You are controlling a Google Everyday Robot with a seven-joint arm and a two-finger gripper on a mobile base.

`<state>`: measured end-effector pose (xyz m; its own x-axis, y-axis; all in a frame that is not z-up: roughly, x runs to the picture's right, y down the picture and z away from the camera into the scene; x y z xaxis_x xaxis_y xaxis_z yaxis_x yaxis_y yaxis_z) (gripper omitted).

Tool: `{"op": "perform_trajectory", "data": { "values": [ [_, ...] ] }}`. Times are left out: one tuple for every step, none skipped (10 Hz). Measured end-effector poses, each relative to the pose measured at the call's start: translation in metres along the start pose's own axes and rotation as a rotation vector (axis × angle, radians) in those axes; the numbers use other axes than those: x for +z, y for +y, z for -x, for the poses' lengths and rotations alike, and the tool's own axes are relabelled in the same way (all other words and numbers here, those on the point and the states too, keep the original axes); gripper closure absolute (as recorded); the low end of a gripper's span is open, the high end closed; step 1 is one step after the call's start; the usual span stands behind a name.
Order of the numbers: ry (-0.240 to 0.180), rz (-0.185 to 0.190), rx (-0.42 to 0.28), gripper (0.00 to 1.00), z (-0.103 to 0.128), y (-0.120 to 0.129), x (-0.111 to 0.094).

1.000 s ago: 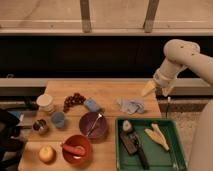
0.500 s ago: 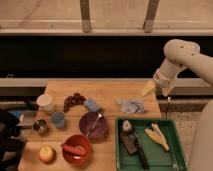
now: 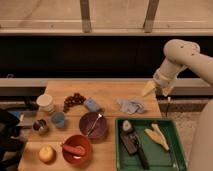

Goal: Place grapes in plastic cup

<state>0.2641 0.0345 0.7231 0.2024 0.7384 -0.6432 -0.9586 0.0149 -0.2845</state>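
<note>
The grapes [image 3: 73, 100], a small dark reddish-purple bunch, lie on the wooden table [image 3: 107, 90] at its left rear. The light-blue plastic cup [image 3: 58, 119] stands just in front and left of them, upright. My gripper [image 3: 159, 90] hangs from the white arm at the table's right rear edge, far to the right of both the grapes and the cup. It holds nothing that I can see.
A white cup [image 3: 46, 102] and a metal cup [image 3: 40, 126] stand left of the blue cup. A purple bowl [image 3: 93, 125], a red bowl [image 3: 76, 148], an apple [image 3: 47, 153] and a green tray [image 3: 147, 144] fill the front, with a blue cloth behind the tray.
</note>
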Motion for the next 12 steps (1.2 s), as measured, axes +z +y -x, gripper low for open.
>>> {"op": "perform_trajectory", "data": {
  "values": [
    [0.0, 0.0, 0.0, 0.2, 0.0, 0.0, 0.0],
    [0.0, 0.0, 0.0, 0.2, 0.0, 0.0, 0.0],
    [0.0, 0.0, 0.0, 0.2, 0.0, 0.0, 0.0],
    [0.001, -0.003, -0.001, 0.2, 0.0, 0.0, 0.0],
    [-0.008, -0.012, -0.008, 0.2, 0.001, 0.001, -0.001],
    [-0.036, -0.019, -0.03, 0.2, 0.008, 0.004, -0.005],
    [-0.068, -0.025, -0.059, 0.2, 0.017, 0.01, -0.007],
    [-0.097, -0.028, -0.095, 0.2, 0.029, 0.023, -0.008],
    [-0.112, -0.029, -0.12, 0.2, 0.038, 0.033, -0.007],
    [-0.139, -0.036, -0.174, 0.2, 0.058, 0.058, -0.004],
    [-0.155, -0.042, -0.217, 0.2, 0.072, 0.076, -0.002],
    [-0.179, -0.043, -0.276, 0.2, 0.089, 0.101, -0.001]
  ]
}}
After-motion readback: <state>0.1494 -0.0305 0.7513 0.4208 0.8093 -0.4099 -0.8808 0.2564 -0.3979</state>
